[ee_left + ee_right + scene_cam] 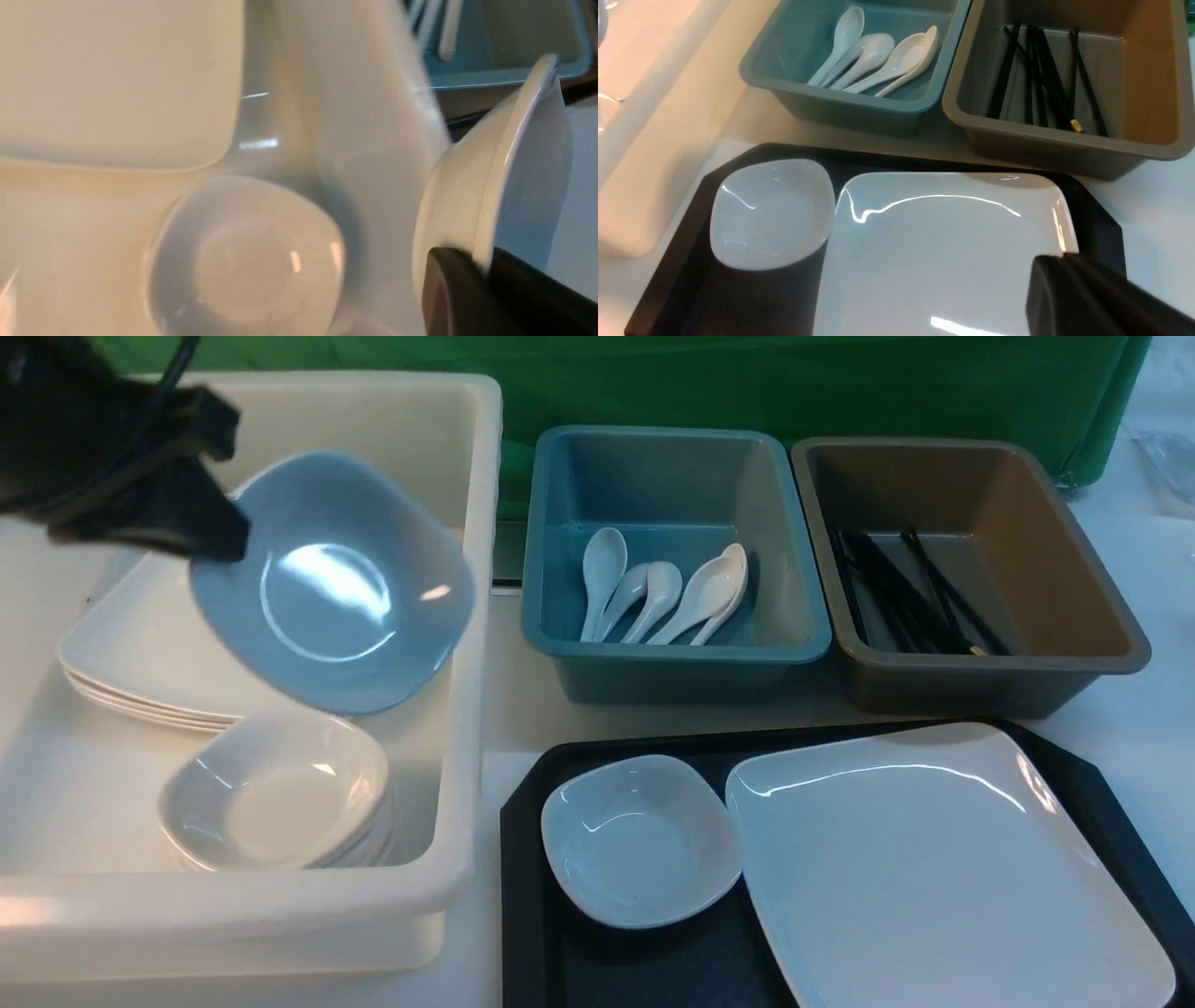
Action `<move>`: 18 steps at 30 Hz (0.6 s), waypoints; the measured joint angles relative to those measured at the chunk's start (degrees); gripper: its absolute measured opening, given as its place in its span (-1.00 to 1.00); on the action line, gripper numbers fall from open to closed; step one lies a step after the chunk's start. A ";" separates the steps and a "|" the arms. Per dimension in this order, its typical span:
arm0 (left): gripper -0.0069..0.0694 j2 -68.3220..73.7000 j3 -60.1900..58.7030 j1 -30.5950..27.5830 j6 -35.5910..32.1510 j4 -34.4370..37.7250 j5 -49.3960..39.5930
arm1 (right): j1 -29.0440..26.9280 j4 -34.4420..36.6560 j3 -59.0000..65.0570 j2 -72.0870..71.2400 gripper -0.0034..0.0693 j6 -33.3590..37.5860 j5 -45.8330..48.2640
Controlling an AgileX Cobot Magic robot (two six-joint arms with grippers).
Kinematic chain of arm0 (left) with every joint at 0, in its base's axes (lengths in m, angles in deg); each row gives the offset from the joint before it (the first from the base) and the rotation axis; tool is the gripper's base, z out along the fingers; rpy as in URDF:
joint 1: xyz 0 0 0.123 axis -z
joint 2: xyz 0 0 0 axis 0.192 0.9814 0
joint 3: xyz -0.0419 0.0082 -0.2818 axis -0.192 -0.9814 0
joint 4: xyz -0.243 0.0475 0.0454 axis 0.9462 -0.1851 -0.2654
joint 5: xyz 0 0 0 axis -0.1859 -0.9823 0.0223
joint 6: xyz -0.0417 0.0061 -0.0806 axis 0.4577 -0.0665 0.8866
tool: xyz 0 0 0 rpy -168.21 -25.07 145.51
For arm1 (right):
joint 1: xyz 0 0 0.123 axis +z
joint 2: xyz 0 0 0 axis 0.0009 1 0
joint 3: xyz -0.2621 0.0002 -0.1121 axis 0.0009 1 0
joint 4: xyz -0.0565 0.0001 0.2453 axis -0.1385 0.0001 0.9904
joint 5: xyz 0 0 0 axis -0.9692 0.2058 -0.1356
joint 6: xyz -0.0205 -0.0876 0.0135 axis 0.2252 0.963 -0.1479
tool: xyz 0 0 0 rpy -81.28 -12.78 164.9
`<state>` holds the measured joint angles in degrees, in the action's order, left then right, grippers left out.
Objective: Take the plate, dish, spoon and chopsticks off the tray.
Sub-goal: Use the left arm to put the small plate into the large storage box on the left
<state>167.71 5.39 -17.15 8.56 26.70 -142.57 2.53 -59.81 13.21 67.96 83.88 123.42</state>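
My left gripper [219, 527] is shut on the rim of a small white dish [336, 588], holding it tilted in the air above the white tub. The left wrist view shows that rim pinched between the fingers [486, 261]. On the black tray [532, 896] lie a second small dish [639, 840] and the large white plate [934, 868]. Spoons [663, 593] lie in the blue tub and black chopsticks [910, 597] in the brown tub. My right gripper [1057, 266] shows only in its wrist view, shut and empty over the plate's [934, 252] corner.
The white tub [233, 896] at the left holds a stack of large plates [140, 653] and a stack of small dishes [275, 793] under the held dish. The blue tub [672, 658] and brown tub [990, 677] stand side by side behind the tray.
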 joint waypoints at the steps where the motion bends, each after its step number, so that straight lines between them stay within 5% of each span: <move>1: -0.77 -0.40 -3.00 -2.20 -0.11 0.28 1.81 | 0.00 0.00 0.00 0.00 -0.80 0.00 -0.05; 8: -0.77 1.35 -17.41 -7.67 -5.24 0.26 11.03 | 0.00 0.48 0.00 0.00 -0.80 0.00 -1.52; 18: -0.69 3.54 -19.80 -7.68 -5.98 -3.94 14.75 | 0.00 2.19 0.00 0.00 -0.80 0.00 -2.18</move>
<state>171.25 -14.41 -24.83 2.59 22.76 -127.82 2.53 -57.62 13.21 67.96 83.88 121.24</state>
